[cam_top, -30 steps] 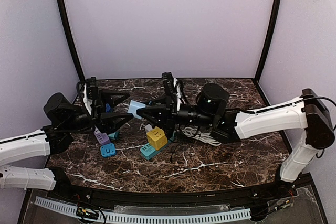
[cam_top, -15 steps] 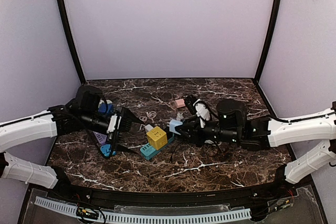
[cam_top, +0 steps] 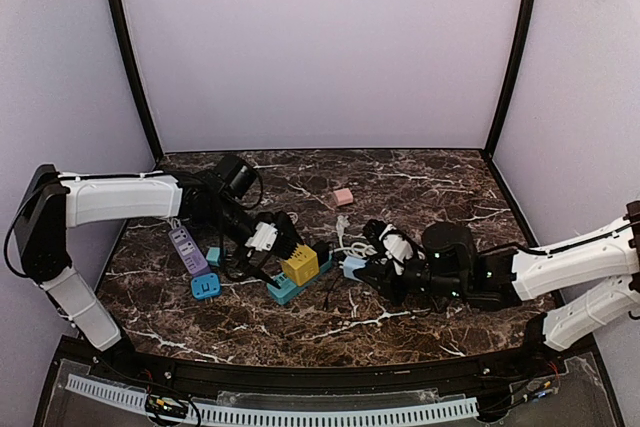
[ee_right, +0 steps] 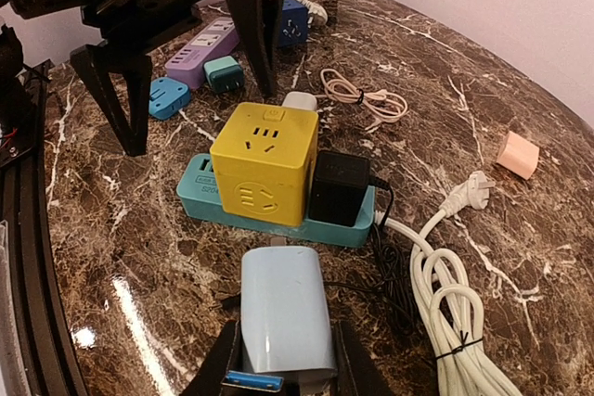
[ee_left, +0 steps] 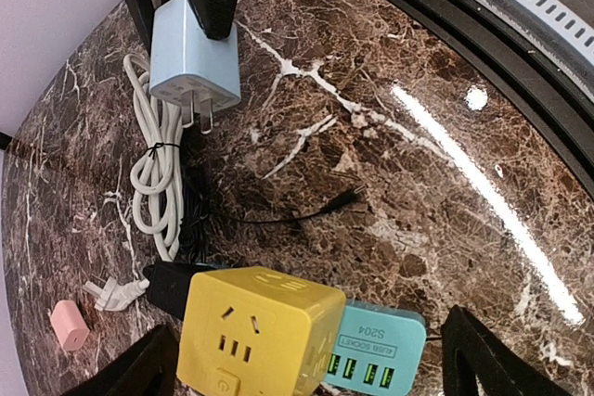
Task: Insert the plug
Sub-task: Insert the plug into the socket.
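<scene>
Top external: dark marble table (cam_top: 420,325), lilac walls (cam_top: 320,47), blue plug (cam_top: 352,268).

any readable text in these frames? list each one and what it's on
"S204": on the teal strip, below its row of ports.
Smaller line of print just above "S204": "4USB SOCKET".
Yellow cube: only a power symbol on its button, no words.
Blue plug and purple strip: no readable text.
</scene>
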Tool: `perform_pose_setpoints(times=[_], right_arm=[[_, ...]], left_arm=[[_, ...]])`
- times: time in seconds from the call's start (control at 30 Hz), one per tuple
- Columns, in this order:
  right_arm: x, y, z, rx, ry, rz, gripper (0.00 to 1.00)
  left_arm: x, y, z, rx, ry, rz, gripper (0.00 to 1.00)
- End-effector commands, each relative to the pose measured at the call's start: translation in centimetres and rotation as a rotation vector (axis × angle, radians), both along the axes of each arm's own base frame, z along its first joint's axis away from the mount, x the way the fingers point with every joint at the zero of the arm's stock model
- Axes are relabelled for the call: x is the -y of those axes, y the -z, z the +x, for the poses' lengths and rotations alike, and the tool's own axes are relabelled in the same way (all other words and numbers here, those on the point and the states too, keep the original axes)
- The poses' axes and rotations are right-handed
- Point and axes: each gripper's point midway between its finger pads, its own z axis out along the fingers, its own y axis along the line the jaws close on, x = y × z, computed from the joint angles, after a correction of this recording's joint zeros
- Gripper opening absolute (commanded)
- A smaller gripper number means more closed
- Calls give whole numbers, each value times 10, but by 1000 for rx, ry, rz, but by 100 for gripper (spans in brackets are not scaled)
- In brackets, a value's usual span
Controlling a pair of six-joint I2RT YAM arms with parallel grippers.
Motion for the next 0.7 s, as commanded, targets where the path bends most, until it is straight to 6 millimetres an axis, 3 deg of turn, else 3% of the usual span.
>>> perform_pose_setpoints(times=[0.0,0.13,0.37,0.47,0.67], right_arm=[[-14,-21,7,84,-13,82,0],[-14,-17,8,95,-17,63,0],[-12,-15,7,111,-21,65,0],[-13,-14,8,122,-29,65,0],[-15,-14,11,144,-36,57,0]], left_arm=[[5,2,9,29,44,35,90],[8,17,16,-12,45,88,91],[13,25,28,-47,10,146,90],[14,34,43,-42,-30,191,88],[9,43,34,-34,21,220,81]])
